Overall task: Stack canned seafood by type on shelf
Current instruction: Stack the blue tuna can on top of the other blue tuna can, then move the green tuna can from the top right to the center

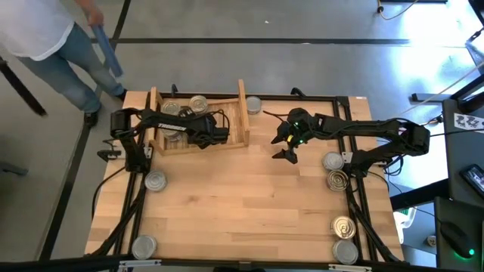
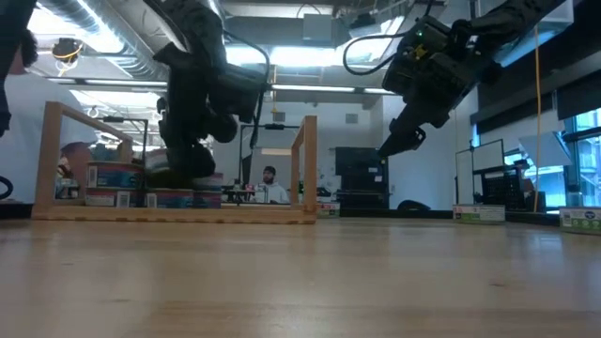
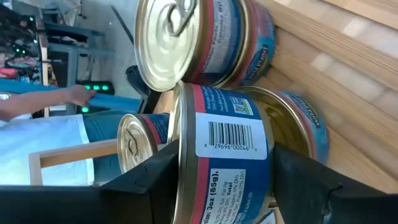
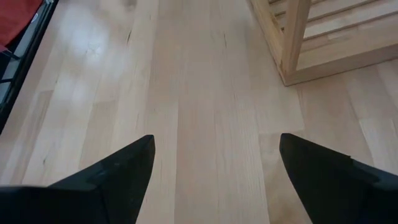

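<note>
The light-wood shelf [image 1: 200, 140] stands at the table's far left, and its side board shows in the low view [image 2: 308, 164]. Tins stand in it: two at its far side [image 1: 198, 103], more close by in the left wrist view [image 3: 186, 37]. My left gripper [image 1: 184, 133] is inside the shelf, shut on a tin with a blue and red label [image 3: 230, 149]. My right gripper [image 1: 286, 148] hangs open and empty above bare table, right of the shelf. It also shows in the low view [image 2: 399, 145] and the right wrist view [image 4: 214, 168]. Loose tins lie on the table [image 1: 155, 180]. My left gripper pinches the labelled tin between its two fingers [image 3: 149, 183], one at the golden-topped end [image 3: 178, 155] and one at the opposite end. The barcode side wall faces the wrist camera. The tin is among the other tins in the shelf; what it rests on is hidden.
Loose tins stand at the right edge [image 1: 335, 171], the near right corner [image 1: 345, 239], the near left corner [image 1: 144, 245] and just right of the shelf's far end [image 1: 253, 104]. A person [image 1: 45, 38] stands beyond the far left corner.
</note>
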You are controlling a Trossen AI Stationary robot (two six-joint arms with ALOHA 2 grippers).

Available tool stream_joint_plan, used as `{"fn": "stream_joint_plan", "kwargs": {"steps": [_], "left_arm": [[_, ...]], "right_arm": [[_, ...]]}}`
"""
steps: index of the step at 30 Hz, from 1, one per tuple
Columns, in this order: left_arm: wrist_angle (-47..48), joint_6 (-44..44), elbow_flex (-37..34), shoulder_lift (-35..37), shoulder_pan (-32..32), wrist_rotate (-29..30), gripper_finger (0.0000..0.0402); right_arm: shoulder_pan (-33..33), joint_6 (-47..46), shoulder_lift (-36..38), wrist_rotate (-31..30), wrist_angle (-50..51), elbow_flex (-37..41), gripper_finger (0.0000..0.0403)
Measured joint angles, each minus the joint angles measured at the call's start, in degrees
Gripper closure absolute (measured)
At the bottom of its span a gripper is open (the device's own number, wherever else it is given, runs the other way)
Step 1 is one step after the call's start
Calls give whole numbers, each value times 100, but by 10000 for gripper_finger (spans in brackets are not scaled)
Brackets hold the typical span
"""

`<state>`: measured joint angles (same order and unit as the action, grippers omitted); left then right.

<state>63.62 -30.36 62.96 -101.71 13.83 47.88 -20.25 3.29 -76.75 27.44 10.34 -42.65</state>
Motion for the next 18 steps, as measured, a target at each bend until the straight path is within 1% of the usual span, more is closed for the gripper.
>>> {"fn": "stream_joint_plan", "kwargs": {"steps": [9,15,18], "left_arm": [[-16,149,0,25,-43,-610,136],[201,231,233,37,-161,-598,126],[186,371,315,55,-209,-412,126]], "right_arm": [[0,2,0,0,-49,0,56],[0,2,0,0,-54,0,56],[0,2,0,0,-63,0,56]]}}
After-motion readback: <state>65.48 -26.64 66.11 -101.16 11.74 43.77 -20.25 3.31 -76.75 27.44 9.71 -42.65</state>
